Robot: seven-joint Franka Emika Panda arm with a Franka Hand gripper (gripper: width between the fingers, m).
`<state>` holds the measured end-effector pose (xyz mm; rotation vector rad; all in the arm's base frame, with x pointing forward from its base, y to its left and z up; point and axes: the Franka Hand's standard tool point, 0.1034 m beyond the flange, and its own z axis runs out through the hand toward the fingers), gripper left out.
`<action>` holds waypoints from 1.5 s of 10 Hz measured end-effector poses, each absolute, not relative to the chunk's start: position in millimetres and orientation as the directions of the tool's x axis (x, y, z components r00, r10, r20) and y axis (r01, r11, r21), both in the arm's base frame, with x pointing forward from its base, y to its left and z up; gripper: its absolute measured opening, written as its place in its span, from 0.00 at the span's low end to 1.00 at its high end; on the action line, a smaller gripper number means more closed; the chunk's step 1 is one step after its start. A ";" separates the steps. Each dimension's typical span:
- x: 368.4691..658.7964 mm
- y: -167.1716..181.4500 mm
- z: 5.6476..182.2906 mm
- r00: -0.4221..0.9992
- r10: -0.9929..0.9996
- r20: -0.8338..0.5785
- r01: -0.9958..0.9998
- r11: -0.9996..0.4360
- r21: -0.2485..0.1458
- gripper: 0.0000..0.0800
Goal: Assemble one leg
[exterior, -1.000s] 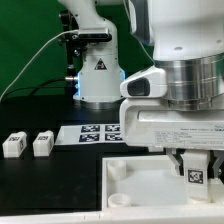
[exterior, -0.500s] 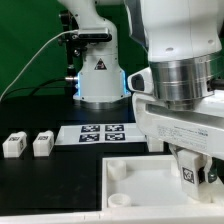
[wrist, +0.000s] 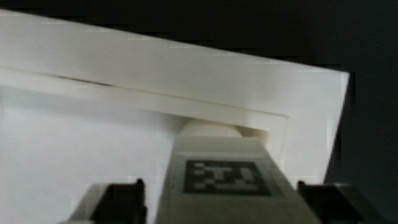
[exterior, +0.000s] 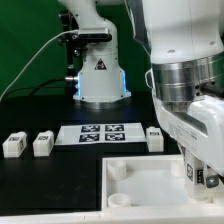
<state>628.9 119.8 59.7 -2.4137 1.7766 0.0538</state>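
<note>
My gripper [exterior: 197, 176] is at the exterior view's right, low over the near right corner of the large white panel [exterior: 140, 186]. It is opening around a leg [exterior: 190, 172], a small white post with a black-and-white tag, upright at that corner. In the wrist view the leg [wrist: 224, 172] lies between my two dark fingers [wrist: 121, 201], its far end against the panel [wrist: 89, 120]; my gripper [wrist: 222, 203] opens round it. Whether the leg sits in a socket is hidden.
Two more legs [exterior: 14, 145] [exterior: 42, 144] stand at the exterior view's left, a third [exterior: 154, 138] by the marker board [exterior: 98, 133]. The robot base [exterior: 98, 75] is behind. Round sockets [exterior: 118, 169] show at the panel's left corners.
The wrist and arm body have swung toward the exterior view's right, uncovering the third leg and more of the marker board. The leg at my gripper stays at nearly the same spot.
</note>
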 end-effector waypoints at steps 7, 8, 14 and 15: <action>626.4 130.1 80.8 0.954 -0.298 0.028 -0.292 -0.947 -0.137 0.81; 627.5 122.8 79.9 0.989 -0.140 0.049 -0.133 -0.985 -0.112 0.81; 635.9 114.1 85.5 0.996 -0.062 0.062 -0.056 -0.994 -0.090 0.48; 635.8 113.9 85.4 0.979 -0.199 0.048 -0.194 -0.976 -0.101 0.36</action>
